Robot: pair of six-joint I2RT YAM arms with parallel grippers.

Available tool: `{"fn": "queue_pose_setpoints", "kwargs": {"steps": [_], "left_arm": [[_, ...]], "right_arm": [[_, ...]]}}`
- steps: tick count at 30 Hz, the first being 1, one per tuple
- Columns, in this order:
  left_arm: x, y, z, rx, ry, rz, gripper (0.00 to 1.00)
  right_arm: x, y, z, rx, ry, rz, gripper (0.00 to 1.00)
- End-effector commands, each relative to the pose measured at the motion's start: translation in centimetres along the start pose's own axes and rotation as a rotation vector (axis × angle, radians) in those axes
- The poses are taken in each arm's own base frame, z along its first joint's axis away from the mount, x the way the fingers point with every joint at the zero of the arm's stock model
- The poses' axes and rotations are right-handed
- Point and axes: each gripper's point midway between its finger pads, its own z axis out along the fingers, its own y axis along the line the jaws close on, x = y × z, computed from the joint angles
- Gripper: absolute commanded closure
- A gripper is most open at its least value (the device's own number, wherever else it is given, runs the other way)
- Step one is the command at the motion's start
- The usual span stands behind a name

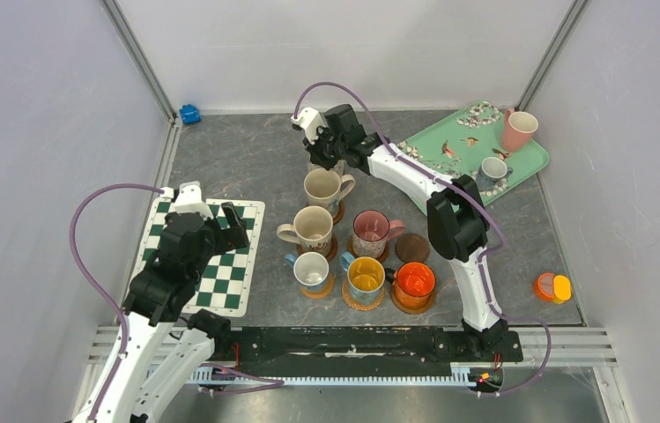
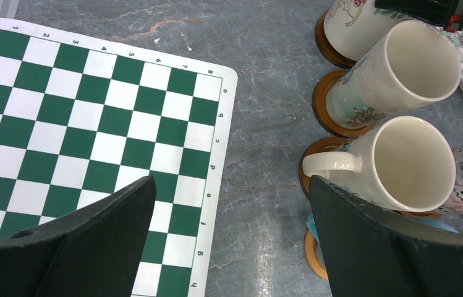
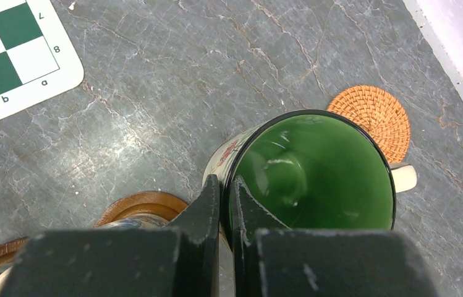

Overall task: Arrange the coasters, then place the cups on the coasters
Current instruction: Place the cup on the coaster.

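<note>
My right gripper (image 3: 224, 192) is shut on the rim of a green-inside cup (image 3: 315, 170), one finger inside and one outside. A woven rattan coaster (image 3: 371, 120) lies just beyond that cup, partly hidden by it. From above, this gripper (image 1: 326, 145) is at the far centre. Nearer, cups stand on wooden coasters: two cream cups (image 1: 324, 188) (image 1: 312, 227), a pink speckled one (image 1: 370, 232), a small white one (image 1: 312, 270), a blue-and-yellow one (image 1: 365, 276) and a clear orange one (image 1: 414, 282). One brown coaster (image 1: 411, 248) is bare. My left gripper (image 1: 220, 231) hangs open, holding nothing.
The green-white checkered mat (image 1: 207, 256) lies under my left gripper. A mint floral tray (image 1: 449, 141) at the back right holds a pink cup (image 1: 518, 129) and a small light cup (image 1: 493, 169). An orange-yellow object (image 1: 552, 286) sits at the right, a blue one (image 1: 189, 114) at the back.
</note>
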Motion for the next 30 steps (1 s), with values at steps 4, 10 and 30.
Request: {"fn": "queue_pose_setpoints", "kwargs": {"steps": [4,10,30], "left_arm": [[-0.7,0.1,0.1,-0.006,-0.037,0.009,0.0],[-0.7,0.1,0.1,-0.005,-0.037,0.01,0.0],[-0.7,0.1,0.1,-0.009,-0.035,0.01,0.0]], "right_arm": [[-7.2,-1.5,-1.9,0.05,-0.19,-0.067,1.0],[-7.0,-1.1,-1.9,0.037,-0.184,-0.062,1.0],[-5.7,-0.7,-1.1,0.021,-0.155,-0.04,1.0]]}}
